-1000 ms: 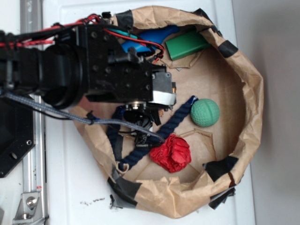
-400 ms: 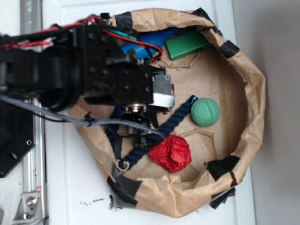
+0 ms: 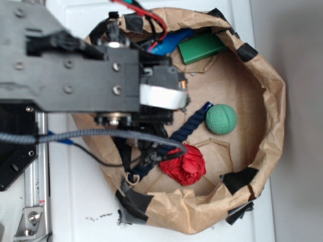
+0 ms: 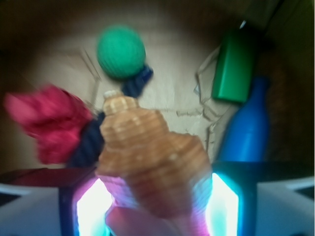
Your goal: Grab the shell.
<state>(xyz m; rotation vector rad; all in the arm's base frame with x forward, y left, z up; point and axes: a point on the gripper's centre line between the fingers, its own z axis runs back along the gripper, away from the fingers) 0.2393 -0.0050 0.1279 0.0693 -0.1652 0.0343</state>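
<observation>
From above, the black arm [image 3: 65, 60] fills the left and upper-left of the view, reaching over the rim of a crumpled brown paper nest [image 3: 270, 96] patched with black tape. A grey cable [image 3: 101, 134] runs across below the arm toward a dark blue rope [image 3: 189, 127] lying on the nest floor. Just right of the rope's lower stretch sits a red cloth ball [image 3: 185, 165]; further right, a green ball [image 3: 221, 119] rests near the rope's upper end. At the top of the nest a blue bottle [image 3: 169, 41] lies beside a green block [image 3: 202, 47]. The wrist view, somewhat blurred, runs red cloth ball [image 4: 49, 123] at the left, rope [image 4: 93, 137] slanting up toward the green ball [image 4: 120, 51], then the shell [image 4: 150, 157] in the centre foreground — ribbed, orange-brown, its narrow end pointing up and away. The gripper [image 4: 157, 196] is pinching the shell, one glowing finger pad [image 4: 91, 209] pressed on each side of its wide body. To the right stand the green block [image 4: 235, 66] and the blue bottle [image 4: 248, 123].
</observation>
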